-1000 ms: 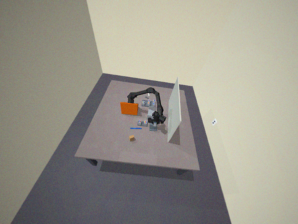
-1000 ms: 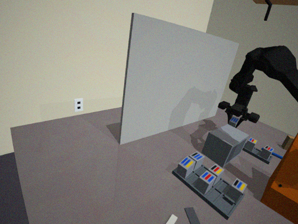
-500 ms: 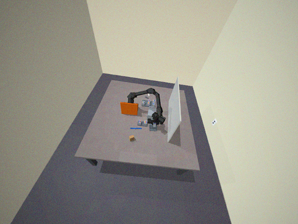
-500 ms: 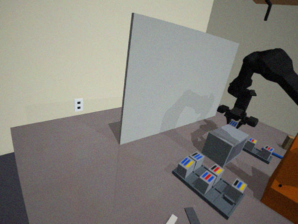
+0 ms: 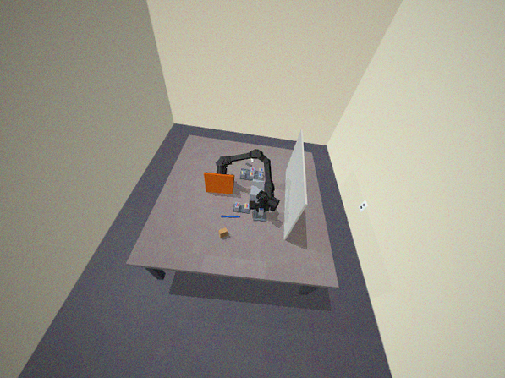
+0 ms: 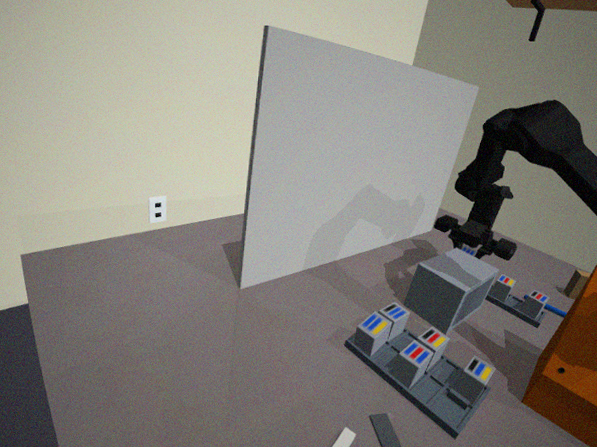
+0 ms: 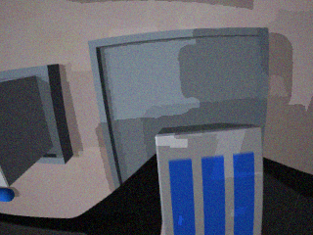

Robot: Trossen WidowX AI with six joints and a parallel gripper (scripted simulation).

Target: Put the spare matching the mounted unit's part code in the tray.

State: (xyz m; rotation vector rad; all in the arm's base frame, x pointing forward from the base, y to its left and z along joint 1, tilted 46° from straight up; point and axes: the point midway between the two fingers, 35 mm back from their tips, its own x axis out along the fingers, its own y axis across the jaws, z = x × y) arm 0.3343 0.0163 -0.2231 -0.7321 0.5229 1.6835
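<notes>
The gripper (image 6: pixel 476 246) is closed on a small grey spare (image 7: pixel 211 204), and its jaws are pinching the block from both sides. The label on this spare shows 3 blue vertical bars; there is no readable writing on it. In the wrist view the spare hangs just above the grey tray (image 7: pixel 111 92), a shallow square tray with a raised rim, on the table (image 6: pixel 152 337).

In the exterior view the gripper is low, behind the tilted grey mounted unit (image 6: pixel 448 293). In front of this unit a dark holder (image 6: pixel 451 423) carries 5 spares. Their labels are coloured bars: blue-blue-yellow (image 6: pixel 374 323), black-blue-blue (image 6: pixel 395 312), black-red-yellow (image 6: pixel 433 338), blue-red-blue (image 6: pixel 416 352) and black-blue-yellow (image 6: pixel 479 369). A second holder (image 6: pixel 512 305) further back has 2 more, with red-blue-yellow (image 6: pixel 506 279) and blue-red-blue (image 6: pixel 538 296). A tall grey panel (image 6: pixel 343 156) stands upright beside them.
</notes>
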